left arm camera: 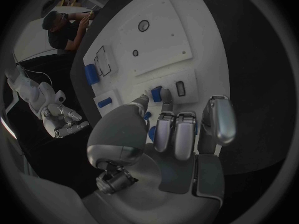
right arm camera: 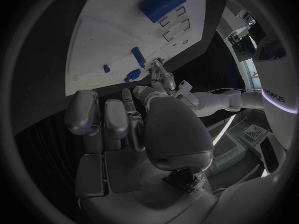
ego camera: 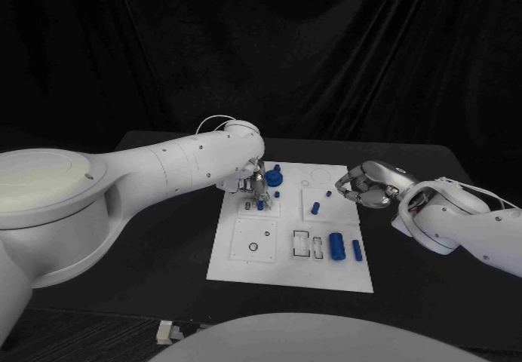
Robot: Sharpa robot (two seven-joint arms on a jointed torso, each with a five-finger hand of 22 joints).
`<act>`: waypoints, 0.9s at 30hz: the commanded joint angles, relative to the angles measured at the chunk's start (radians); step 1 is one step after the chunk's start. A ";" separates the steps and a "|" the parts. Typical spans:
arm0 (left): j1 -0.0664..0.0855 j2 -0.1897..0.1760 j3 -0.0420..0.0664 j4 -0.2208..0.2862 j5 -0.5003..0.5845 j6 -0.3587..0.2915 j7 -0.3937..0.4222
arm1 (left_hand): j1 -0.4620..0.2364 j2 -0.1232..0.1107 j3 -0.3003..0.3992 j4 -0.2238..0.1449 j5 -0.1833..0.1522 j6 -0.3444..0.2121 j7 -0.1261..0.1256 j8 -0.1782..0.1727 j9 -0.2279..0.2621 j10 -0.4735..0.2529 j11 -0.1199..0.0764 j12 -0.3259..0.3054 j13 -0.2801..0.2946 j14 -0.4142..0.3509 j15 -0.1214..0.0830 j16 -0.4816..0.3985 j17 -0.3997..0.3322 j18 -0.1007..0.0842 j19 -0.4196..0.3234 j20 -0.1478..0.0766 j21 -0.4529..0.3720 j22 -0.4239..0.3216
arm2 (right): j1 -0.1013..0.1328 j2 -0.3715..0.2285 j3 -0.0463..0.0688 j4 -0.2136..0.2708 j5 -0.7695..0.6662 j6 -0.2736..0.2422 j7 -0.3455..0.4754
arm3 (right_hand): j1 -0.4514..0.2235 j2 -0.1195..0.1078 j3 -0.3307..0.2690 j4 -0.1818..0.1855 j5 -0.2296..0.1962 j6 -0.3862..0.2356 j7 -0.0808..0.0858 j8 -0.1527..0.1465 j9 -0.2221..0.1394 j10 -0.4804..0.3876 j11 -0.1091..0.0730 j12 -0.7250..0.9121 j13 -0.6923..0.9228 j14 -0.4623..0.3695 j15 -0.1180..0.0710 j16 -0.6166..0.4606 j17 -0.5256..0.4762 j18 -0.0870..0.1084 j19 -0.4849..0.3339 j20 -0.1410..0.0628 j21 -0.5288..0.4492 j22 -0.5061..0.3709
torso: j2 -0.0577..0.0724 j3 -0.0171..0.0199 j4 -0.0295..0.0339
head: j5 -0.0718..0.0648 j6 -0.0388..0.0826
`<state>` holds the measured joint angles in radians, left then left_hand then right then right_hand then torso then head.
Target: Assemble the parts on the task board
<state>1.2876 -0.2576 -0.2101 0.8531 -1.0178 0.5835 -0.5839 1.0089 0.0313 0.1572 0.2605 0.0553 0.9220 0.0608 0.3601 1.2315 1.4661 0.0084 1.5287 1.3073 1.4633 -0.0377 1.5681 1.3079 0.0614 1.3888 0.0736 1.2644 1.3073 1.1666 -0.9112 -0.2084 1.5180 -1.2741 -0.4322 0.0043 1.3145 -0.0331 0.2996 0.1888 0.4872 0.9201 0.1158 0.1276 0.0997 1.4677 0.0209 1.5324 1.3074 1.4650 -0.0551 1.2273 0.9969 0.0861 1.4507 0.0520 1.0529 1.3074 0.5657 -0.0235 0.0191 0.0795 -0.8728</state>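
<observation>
The white task board (ego camera: 285,260) lies in the middle of the black table. My left hand (ego camera: 253,184) reaches over its far-left part. The thumb and a finger point down at a small blue part (left arm camera: 156,91) that stands on the board (left arm camera: 163,45) beside a dark slot (left arm camera: 181,88); the same part (ego camera: 261,204) shows below the fingers in the head view. A round blue part (ego camera: 274,178) stands just behind the hand. My right hand (ego camera: 369,185) hovers at the board's far-right edge, fingers curled in, nothing seen in it (right arm camera: 124,129). A blue peg (ego camera: 315,206) lies between the hands.
A thick blue cylinder (ego camera: 337,246) and a thin blue rod (ego camera: 357,251) lie on the board's near-right part, next to rectangular slots (ego camera: 300,244). A round hole (ego camera: 253,246) sits in the near-left plate. Black table (ego camera: 424,249) surrounds the board.
</observation>
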 commanded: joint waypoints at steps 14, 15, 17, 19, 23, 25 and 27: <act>0.053 -0.125 -0.001 0.209 0.001 -0.119 0.033 | -0.004 -0.033 -0.064 0.022 -0.004 0.009 -0.009 0.019 0.060 0.093 -0.020 0.032 0.254 0.107 -0.019 0.003 0.263 0.000 0.035 -0.016 0.049 0.183 | -0.002 -0.013 0.000 0.003 -0.001 -0.007 -0.013 | 0.005 0.002 0.004 -0.005 0.003 -0.002 0.001 -0.003 -0.002 0.062 0.003 -0.004 0.181 0.016 0.003 -0.004 -0.001 0.012 0.000 0.001 -0.005 0.120 | 0.000 -0.0003 0.0000 | -0.003 0.000; 0.064 -0.138 -0.001 0.231 0.001 -0.129 0.035 | -0.005 -0.037 -0.075 0.025 -0.005 0.011 -0.011 0.020 0.064 0.100 -0.022 0.038 0.259 0.107 -0.021 0.003 0.263 -0.002 0.042 -0.018 0.059 0.186 | -0.002 -0.013 0.000 0.003 -0.001 -0.009 -0.012 | 0.004 0.001 0.004 -0.004 0.003 -0.002 0.001 -0.003 -0.002 0.062 0.003 -0.003 0.182 0.016 0.003 -0.004 -0.001 0.012 0.000 0.001 -0.005 0.120 | 0.000 -0.0004 0.0001 | -0.002 0.000; 0.090 -0.167 -0.001 0.275 0.001 -0.150 0.038 | -0.007 -0.038 -0.081 0.027 -0.006 0.012 -0.011 0.021 0.067 0.105 -0.023 0.042 0.263 0.107 -0.022 0.003 0.263 -0.005 0.048 -0.019 0.069 0.189 | -0.002 -0.014 0.000 0.004 0.000 -0.015 -0.007 | 0.001 -0.001 0.002 -0.003 0.001 -0.002 0.001 -0.004 -0.002 0.063 0.003 -0.003 0.183 0.017 0.003 -0.003 0.000 0.012 0.000 0.001 -0.004 0.121 | -0.001 -0.0003 0.0004 | -0.003 0.000; 0.118 -0.196 -0.001 0.313 0.001 -0.167 0.041 | -0.007 -0.037 -0.091 0.028 -0.006 0.013 -0.013 0.020 0.071 0.105 -0.025 0.042 0.263 0.107 -0.024 0.003 0.263 -0.009 0.058 -0.021 0.086 0.194 | -0.002 -0.015 0.000 0.005 0.003 -0.025 0.002 | -0.004 -0.002 -0.001 0.000 -0.002 -0.002 0.001 -0.003 -0.002 0.063 0.002 -0.002 0.183 0.017 0.003 -0.002 0.000 0.011 0.000 0.001 -0.003 0.121 | -0.001 -0.0003 0.0007 | -0.005 0.000; 0.151 -0.243 -0.001 0.355 0.001 -0.200 0.047 | -0.004 -0.030 -0.101 0.028 -0.005 0.022 -0.017 0.023 0.078 0.105 -0.029 0.042 0.263 0.107 -0.028 0.003 0.263 -0.013 0.072 -0.024 0.107 0.201 | -0.002 -0.018 0.000 0.008 0.010 -0.045 0.021 | -0.022 -0.005 -0.008 0.014 -0.020 0.000 0.000 -0.003 -0.003 0.066 0.001 0.001 0.189 0.018 0.002 -0.001 0.002 0.010 0.004 0.000 0.003 0.124 | -0.001 -0.0003 0.0001 | -0.008 0.000; 0.162 -0.263 -0.001 0.359 0.001 -0.224 0.055 | 0.001 -0.023 -0.106 0.028 -0.003 0.030 -0.021 0.024 0.080 0.105 -0.032 0.042 0.263 0.107 -0.030 0.003 0.263 -0.016 0.080 -0.026 0.120 0.205 | -0.002 -0.020 0.000 0.010 0.013 -0.056 0.031 | -0.031 -0.006 -0.013 0.021 -0.032 0.001 -0.001 -0.003 -0.003 0.068 0.001 0.002 0.192 0.019 0.002 0.003 0.007 0.009 0.006 0.000 0.008 0.126 | -0.001 -0.0002 0.0001 | -0.011 0.000; 0.168 -0.273 -0.001 0.349 0.001 -0.237 0.063 | 0.007 -0.020 -0.107 0.027 -0.002 0.034 -0.022 0.023 0.081 0.105 -0.033 0.042 0.263 0.107 -0.031 0.003 0.263 -0.017 0.082 -0.028 0.123 0.206 | -0.002 -0.022 0.000 0.013 0.017 -0.063 0.037 | -0.037 -0.006 -0.016 0.027 -0.042 0.002 -0.002 -0.002 -0.003 0.069 0.000 0.004 0.194 0.021 0.001 0.005 0.009 0.009 0.007 0.000 0.009 0.126 | -0.002 0.0003 0.0012 | -0.015 0.000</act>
<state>1.4520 -0.5308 -0.2119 1.2039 -1.0183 0.4112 -0.5550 1.0083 0.0114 0.0540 0.2867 0.0535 0.9489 0.0410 0.3774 1.3085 1.4667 -0.0197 1.5674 1.3073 1.4669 -0.0628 1.5681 1.3077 0.0615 1.4621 0.0469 1.3846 1.3073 1.1665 -0.9312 -0.2085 1.5268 -1.2668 -0.4552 0.0187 1.2850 -0.0410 0.2828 0.2140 0.4462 0.9201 0.1158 0.1277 0.0979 1.4677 0.0209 1.5324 1.3081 1.4650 -0.0551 1.2274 1.0051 0.0861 1.4507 0.0520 1.0580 1.3073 0.5647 -0.0238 0.0193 0.0675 -0.8728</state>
